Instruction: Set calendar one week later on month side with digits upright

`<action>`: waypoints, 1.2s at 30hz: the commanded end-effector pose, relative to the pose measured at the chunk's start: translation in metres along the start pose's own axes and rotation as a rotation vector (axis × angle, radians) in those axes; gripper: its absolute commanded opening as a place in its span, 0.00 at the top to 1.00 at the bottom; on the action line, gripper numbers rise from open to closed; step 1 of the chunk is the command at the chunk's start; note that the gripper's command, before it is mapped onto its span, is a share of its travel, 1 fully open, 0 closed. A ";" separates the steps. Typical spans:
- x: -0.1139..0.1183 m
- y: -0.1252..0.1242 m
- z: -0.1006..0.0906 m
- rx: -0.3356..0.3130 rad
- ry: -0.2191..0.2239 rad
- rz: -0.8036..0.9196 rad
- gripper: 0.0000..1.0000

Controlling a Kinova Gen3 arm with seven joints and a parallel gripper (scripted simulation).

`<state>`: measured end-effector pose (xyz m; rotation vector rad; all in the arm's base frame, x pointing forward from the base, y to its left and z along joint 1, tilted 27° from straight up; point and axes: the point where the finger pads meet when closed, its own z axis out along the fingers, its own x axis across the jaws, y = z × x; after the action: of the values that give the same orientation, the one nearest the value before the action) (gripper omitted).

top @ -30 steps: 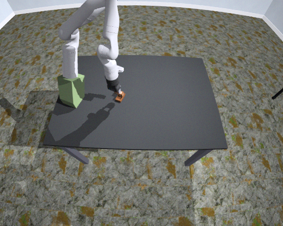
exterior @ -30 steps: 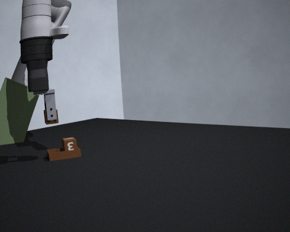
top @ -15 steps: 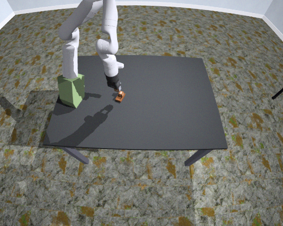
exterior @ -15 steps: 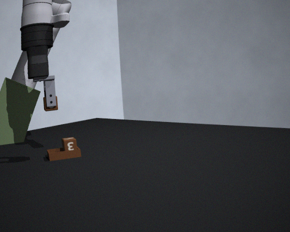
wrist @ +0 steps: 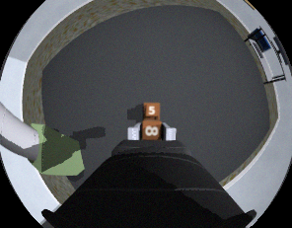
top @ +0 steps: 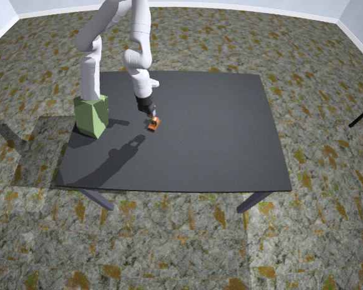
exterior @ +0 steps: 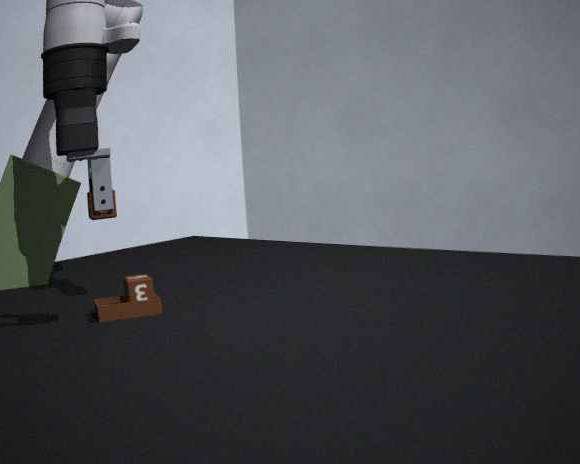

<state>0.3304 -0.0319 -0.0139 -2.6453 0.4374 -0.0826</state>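
The tray [top: 151, 128] [exterior: 126, 313] is brown and lies flat on the table. One brown cube [top: 155, 120] [exterior: 141, 290] [wrist: 152, 110] stands in its right part, seen from the exterior view; the left part holds no cube. That cube shows an upside-down 3 on its side towards the exterior camera, and a 5 on top in the wrist view. My gripper [exterior: 102, 206] [wrist: 151, 128] is shut on the other brown cube [exterior: 103, 217] [wrist: 151, 127], well above and a little behind the tray. The held cube shows an 8 lying sideways in the wrist view; its other faces are hidden or unreadable. The month's name is not readable.
The green pedestal [top: 91, 117] [exterior: 36, 235] [wrist: 60, 152] under the arm's base stands at the table's left side, left of the tray. The dark table [top: 207, 131] extends far to the right of the tray. The arm's shadow falls across the table's left part.
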 end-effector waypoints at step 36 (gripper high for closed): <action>-0.025 -0.115 0.009 0.013 -0.035 -1.540 0.43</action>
<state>0.3360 0.0676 0.0220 -2.3501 -1.4912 -0.4364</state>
